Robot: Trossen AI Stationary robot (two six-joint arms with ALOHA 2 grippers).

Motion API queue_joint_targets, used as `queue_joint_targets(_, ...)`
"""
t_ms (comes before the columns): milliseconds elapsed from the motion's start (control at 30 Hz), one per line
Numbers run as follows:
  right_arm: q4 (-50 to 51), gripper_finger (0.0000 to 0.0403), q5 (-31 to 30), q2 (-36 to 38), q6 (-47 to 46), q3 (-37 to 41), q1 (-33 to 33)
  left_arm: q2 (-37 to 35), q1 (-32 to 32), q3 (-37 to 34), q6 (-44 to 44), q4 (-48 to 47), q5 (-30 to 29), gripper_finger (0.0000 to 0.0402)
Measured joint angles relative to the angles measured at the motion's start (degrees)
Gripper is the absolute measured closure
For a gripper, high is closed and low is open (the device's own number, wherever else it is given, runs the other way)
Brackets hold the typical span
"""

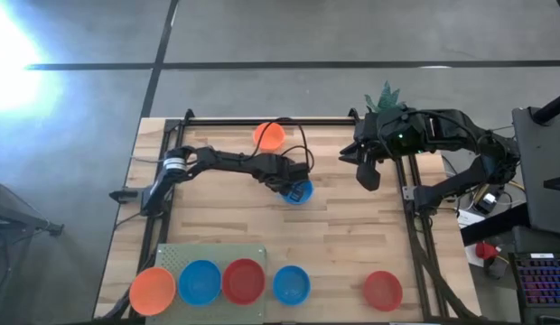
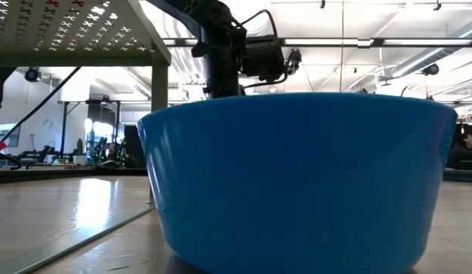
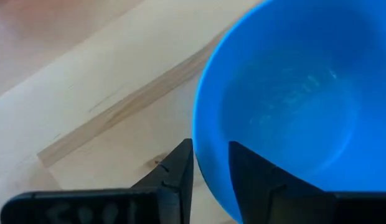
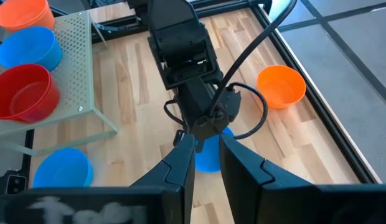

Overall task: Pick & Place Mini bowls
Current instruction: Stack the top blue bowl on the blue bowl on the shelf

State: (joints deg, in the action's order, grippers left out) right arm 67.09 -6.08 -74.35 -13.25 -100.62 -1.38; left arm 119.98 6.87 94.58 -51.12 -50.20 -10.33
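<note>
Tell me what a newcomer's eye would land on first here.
The left gripper at the table's middle, one finger inside and one outside the rim of a blue bowl. Next, the row of bowls along the near edge, three on the green perforated rack.

Open bench [image 1: 343, 235] between mid-table blue bowl [image 1: 299, 192] and front row; orange bowl [image 1: 269, 136] and left arm [image 1: 226, 162] crowd the back (right gripper [image 1: 368, 173] just beside)

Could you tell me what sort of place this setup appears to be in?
Probably a robotics lab or workshop: a wooden table with two robot arms stands on a concrete floor, a keyboard sits beside it, and the low view shows an open industrial hall with ceiling lights.
</note>
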Motion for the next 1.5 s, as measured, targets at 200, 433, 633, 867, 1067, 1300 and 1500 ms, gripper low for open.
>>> queue_joint_targets(200,0.0,0.0335,0.0,0.0,0.0,0.0,0.0,0.0,0.2,-1.4,1.5,0.9,0.4,0.0336)
queue_joint_targets(433,0.0,0.0335,0.0,0.0,0.0,0.0,0.0,-0.4,0.2,-1.3,3.4,1.2,0.8,0.0395)
queue_joint_targets(633,-0.1,0.0335,-0.1,0.0,-0.1,0.0,0.0,-4.9,0.2,-1.5,6.1,-0.7,0.8,0.0400)
queue_joint_targets(867,-0.1,0.0335,-0.1,0.0,-0.3,0.0,0.0,-15.5,0.2,-1.8,11.9,-5.3,-0.1,0.0401)
queue_joint_targets(1067,-0.1,0.0335,-0.1,0.0,-0.2,0.0,0.0,-25.3,-0.5,-2.1,11.9,-13.2,-0.4,0.0401)
queue_joint_targets(1300,-0.2,0.0335,-0.1,0.0,-0.2,0.0,0.0,-35.1,-2.1,-2.1,11.6,-22.7,-0.1,0.0401)
queue_joint_targets(1500,-0.2,0.0335,-0.1,0.0,-0.2,0.0,0.0,-40.5,-5.4,-2.1,12.0,-28.1,3.4,0.0401)
